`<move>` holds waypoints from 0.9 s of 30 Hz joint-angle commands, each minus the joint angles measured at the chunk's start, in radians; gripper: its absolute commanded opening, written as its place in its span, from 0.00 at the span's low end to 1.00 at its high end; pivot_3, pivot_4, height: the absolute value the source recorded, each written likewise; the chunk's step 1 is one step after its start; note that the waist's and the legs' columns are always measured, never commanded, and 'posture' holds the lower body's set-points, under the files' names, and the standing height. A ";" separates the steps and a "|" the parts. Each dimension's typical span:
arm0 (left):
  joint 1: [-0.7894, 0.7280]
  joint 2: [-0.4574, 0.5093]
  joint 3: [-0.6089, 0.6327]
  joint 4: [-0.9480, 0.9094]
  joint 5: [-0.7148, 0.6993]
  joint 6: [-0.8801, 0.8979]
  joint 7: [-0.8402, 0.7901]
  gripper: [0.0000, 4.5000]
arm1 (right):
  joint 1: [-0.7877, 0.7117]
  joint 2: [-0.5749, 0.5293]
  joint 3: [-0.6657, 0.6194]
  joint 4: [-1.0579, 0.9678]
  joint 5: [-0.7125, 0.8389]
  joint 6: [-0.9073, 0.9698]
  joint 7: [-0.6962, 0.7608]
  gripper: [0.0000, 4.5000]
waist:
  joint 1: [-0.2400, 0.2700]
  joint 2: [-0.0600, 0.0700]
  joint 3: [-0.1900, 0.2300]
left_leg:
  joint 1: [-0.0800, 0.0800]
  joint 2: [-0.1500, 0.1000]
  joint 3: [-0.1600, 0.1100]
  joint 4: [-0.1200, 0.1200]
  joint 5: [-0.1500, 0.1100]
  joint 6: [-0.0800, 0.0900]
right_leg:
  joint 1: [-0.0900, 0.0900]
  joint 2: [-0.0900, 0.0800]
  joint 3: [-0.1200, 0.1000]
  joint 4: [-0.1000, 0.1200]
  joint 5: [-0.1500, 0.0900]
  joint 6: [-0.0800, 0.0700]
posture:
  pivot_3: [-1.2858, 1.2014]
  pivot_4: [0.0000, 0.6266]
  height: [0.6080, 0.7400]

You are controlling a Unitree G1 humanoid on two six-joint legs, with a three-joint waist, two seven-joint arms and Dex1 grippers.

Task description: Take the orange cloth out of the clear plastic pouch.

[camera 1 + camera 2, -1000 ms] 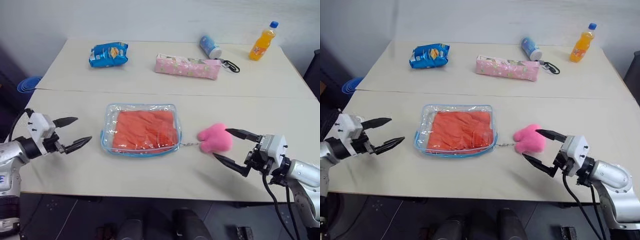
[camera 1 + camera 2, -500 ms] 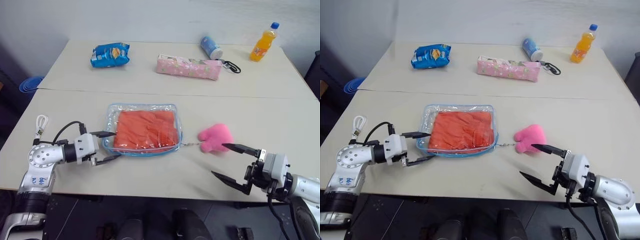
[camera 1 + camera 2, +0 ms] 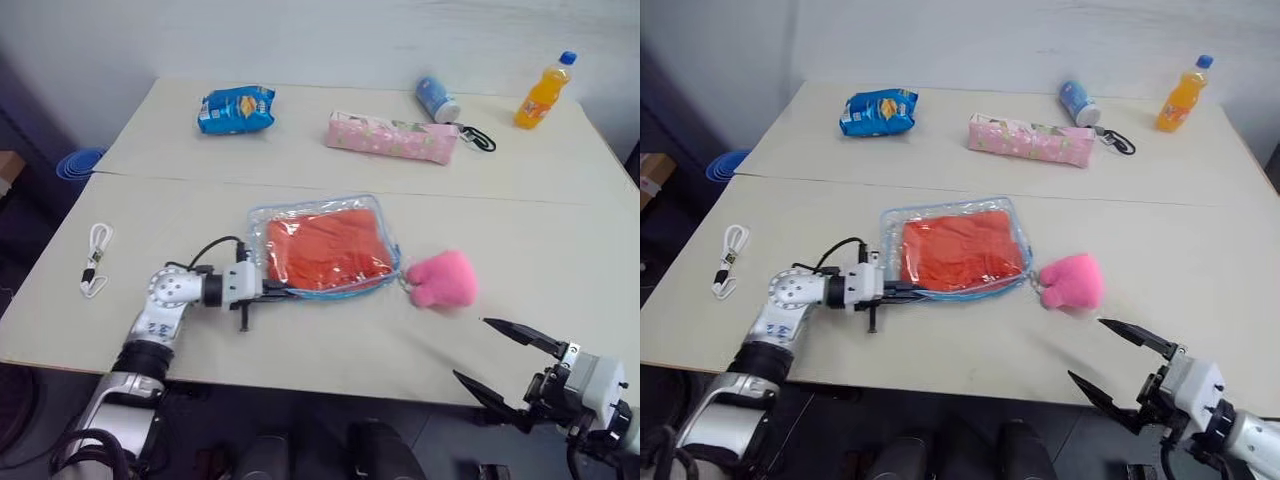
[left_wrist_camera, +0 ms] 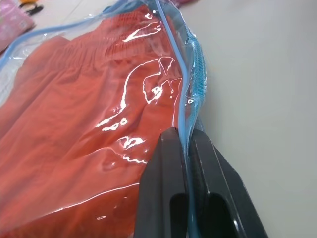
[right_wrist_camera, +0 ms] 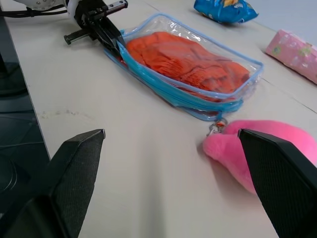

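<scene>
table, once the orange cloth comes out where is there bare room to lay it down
The beige table is bare between the clear plastic pouch with blue trim and the white cord loop, and along the right side behind the pink plush toy. It is crowded at the pouch's near edge, gripped by the left gripper, and along the far row around the pink patterned pencil case.

Materials: glossy plastic, soft cloth, matt tabletop.
The clear plastic pouch (image 4: 163, 74) is seen as shiny transparent film with bright glare streaks, edged in light blue trim; the orange cloth (image 3: 330, 250) inside is read as soft, finely ribbed fabric. The pink plush toy (image 3: 442, 279) is fuzzy and matt. The tabletop (image 3: 560, 250) is a smooth, matt beige surface. The left tool (image 4: 184, 148) is smooth black plastic with a dull sheen. The blue snack bag (image 3: 236, 108) is glossy, crinkled foil.
</scene>
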 commanded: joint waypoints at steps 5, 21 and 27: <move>-0.040 -0.121 -0.124 0.023 0.023 -0.072 -0.072 0.01 | 0.086 0.036 -0.073 -0.079 0.011 -0.034 -0.028 1.00 | -0.005 0.000 0.000 | 0.001 0.000 0.000 0.000 -0.002 0.003 | 0.000 0.001 0.001 0.000 0.000 0.000 | 0.52 0.24 1.00; -0.024 -0.209 -0.121 -0.114 0.056 0.203 0.118 0.01 | 0.119 0.049 -0.122 -0.023 0.024 -0.029 -0.035 1.00 | -0.003 0.001 -0.001 | 0.001 0.000 0.000 0.001 -0.003 0.005 | 0.001 0.001 0.002 0.000 0.000 0.001 | 0.52 0.24 1.00; -0.003 -0.186 -0.118 -0.144 0.060 0.210 0.118 0.01 | 0.097 0.043 -0.123 -0.003 0.024 -0.030 -0.028 1.00 | -0.003 0.001 -0.001 | 0.001 0.001 0.000 0.001 -0.002 0.004 | 0.001 0.001 0.002 0.001 0.000 0.000 | 0.52 0.24 1.00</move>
